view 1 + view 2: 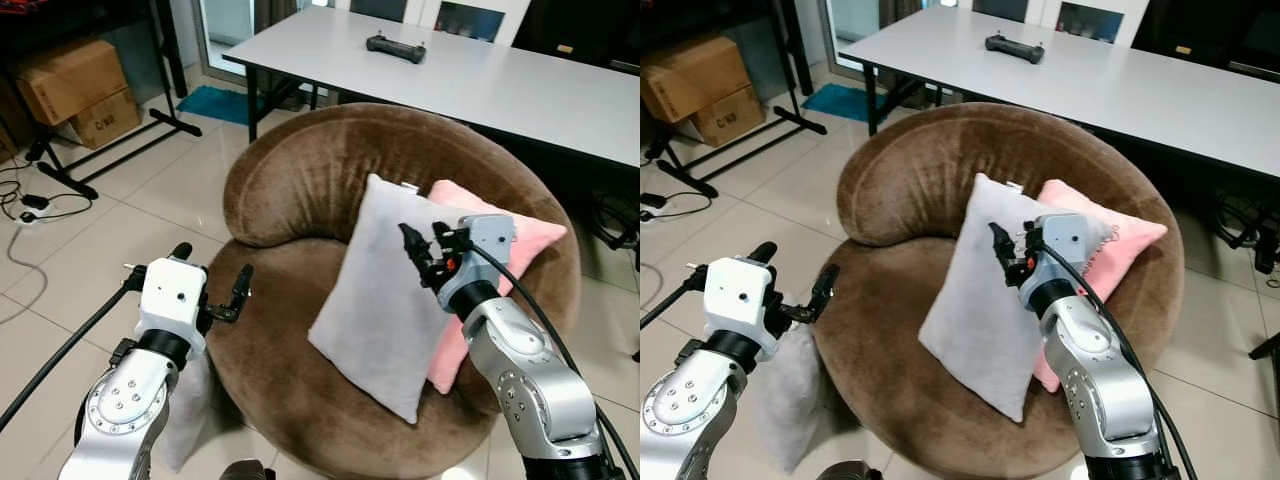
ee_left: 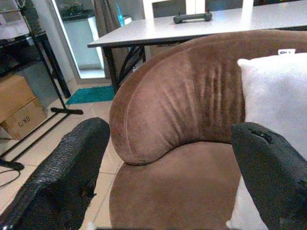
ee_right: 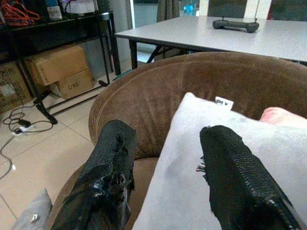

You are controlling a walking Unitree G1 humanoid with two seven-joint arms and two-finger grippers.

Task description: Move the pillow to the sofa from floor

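Mid-frame, a grey pillow (image 1: 385, 300) leans on the sofa (image 1: 300, 190); both the right gripper (image 1: 422, 257) and left gripper (image 1: 215, 300) are released, empty. Another grey pillow on the floor (image 1: 790, 395), lower left, likely needs fetching next.

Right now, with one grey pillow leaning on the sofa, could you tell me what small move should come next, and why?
Probably lower the left gripper toward the second grey pillow on the floor beside the sofa. Both grippers are open and hold nothing, the grey pillow already leans against the pink pillow on the seat, and the floor pillow lies just below the left arm.
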